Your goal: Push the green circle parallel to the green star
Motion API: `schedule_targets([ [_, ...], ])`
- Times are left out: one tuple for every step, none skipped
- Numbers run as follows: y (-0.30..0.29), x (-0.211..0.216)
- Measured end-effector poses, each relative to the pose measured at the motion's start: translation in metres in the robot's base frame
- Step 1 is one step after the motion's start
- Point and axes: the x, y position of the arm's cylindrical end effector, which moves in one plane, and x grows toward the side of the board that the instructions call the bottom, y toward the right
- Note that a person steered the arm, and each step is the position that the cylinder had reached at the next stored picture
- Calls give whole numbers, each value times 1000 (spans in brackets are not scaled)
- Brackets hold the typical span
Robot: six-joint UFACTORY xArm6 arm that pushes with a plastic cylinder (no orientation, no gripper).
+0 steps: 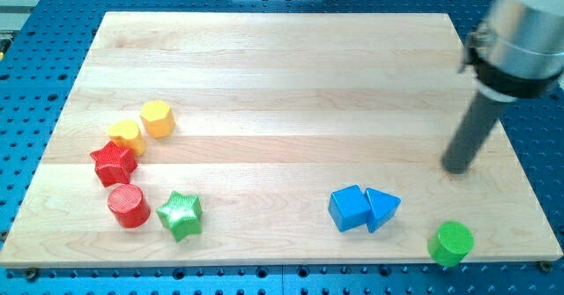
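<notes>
The green circle (451, 243) lies near the board's bottom right corner. The green star (181, 214) lies at the bottom left, just right of the red circle. My tip (457, 167) rests on the board at the right side, above the green circle and apart from it, with a gap of bare wood between them. The rod rises up and to the right to the arm's body at the view's top right.
A blue cube (349, 208) and a blue triangle (382, 209) touch each other left of the green circle. A red circle (129, 206), a red star (113, 161), a yellow heart-like block (128, 136) and a yellow hexagon (157, 118) cluster at the left.
</notes>
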Motion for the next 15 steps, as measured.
schedule_targets([
  [38, 57],
  [37, 107],
  [37, 107],
  [15, 107],
  [-25, 108],
  [-25, 108],
  [-76, 95],
  [-106, 0],
  [-106, -1],
  [-104, -1],
  [-55, 37],
  [-39, 106],
  [-42, 109],
  [-87, 109],
  [-148, 109],
])
